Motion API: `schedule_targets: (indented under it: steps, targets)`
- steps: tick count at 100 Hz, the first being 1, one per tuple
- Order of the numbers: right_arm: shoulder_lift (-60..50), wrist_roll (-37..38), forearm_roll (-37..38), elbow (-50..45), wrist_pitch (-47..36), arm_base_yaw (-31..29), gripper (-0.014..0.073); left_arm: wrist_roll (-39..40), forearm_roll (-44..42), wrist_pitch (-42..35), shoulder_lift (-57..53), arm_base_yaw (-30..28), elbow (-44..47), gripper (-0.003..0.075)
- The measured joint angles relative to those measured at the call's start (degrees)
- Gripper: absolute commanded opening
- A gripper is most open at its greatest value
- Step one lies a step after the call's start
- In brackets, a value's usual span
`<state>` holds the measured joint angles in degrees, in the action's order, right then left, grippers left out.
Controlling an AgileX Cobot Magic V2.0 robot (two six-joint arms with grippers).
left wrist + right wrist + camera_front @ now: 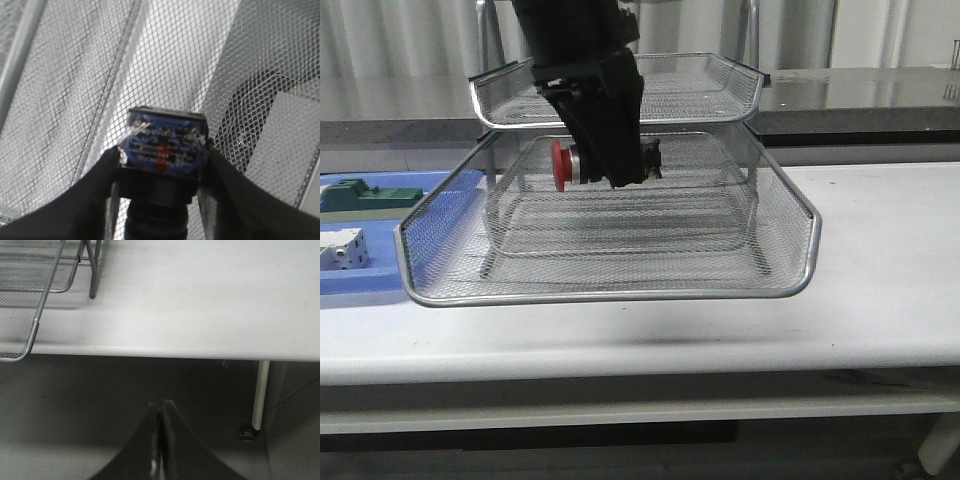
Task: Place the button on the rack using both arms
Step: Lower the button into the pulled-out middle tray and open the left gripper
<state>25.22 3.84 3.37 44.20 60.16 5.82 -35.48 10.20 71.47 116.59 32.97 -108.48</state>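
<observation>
A white table [880, 260] with a smooth, slightly scuffed top fills the foreground, its front edge rounded and a lower white rail running beneath it. Behind its far edge stands a dark grey counter [880, 100] with a glossy surface that mirrors the pale, vertically ribbed wall [410, 45] at the back. Under the table the floor [100, 405] is dull grey, and a white leg [260, 395] ends in a small caster [248, 431] near the right front corner.

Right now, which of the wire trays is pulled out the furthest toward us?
The middle silver wire-mesh tray of the rack. Its front rim juts far forward of the top tray; above it the left pincer holds the red-capped push-button.
</observation>
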Motion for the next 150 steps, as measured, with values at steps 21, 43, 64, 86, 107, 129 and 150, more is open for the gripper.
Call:
schedule_targets:
  steps: [21, 43, 64, 86, 107, 129, 150]
  targets:
    - [0.00, 0.00, 0.00, 0.00, 0.00, 0.00, -0.0069, -0.31, 0.00, -0.09, 0.54, 0.00, 0.00, 0.0121]
    - [0.00, 0.00, 0.00, 0.00, 0.00, 0.00, -0.0069, -0.40, 0.00, -0.09, 0.91, 0.00, 0.00, 0.0379]
    - [0.00, 0.00, 0.00, 0.00, 0.00, 0.00, -0.0069, -0.50, 0.00, -0.12, 0.91, 0.00, 0.00, 0.0425]
    - [0.00, 0.00, 0.00, 0.00, 0.10, 0.00, -0.0069, -0.43, 0.00, -0.22, 0.91, 0.00, -0.12, 0.0425]
    - [0.00, 0.00, 0.00, 0.00, 0.09, 0.00, -0.0069, -0.43, 0.00, -0.22, 0.33, 0.00, -1.95, 0.0424]
    - [0.00, 0.00, 0.00, 0.00, 0.09, 0.00, -0.0069, 0.94, -0.50, -0.22, -4.05, 0.00, -2.19, 0.0420]
    - [0.00, 0.00, 0.00, 0.00, 0.09, 0.00, -0.0069, 5.23, -4.97, 0.00, -9.28, 0.00, -2.19, 0.0420]
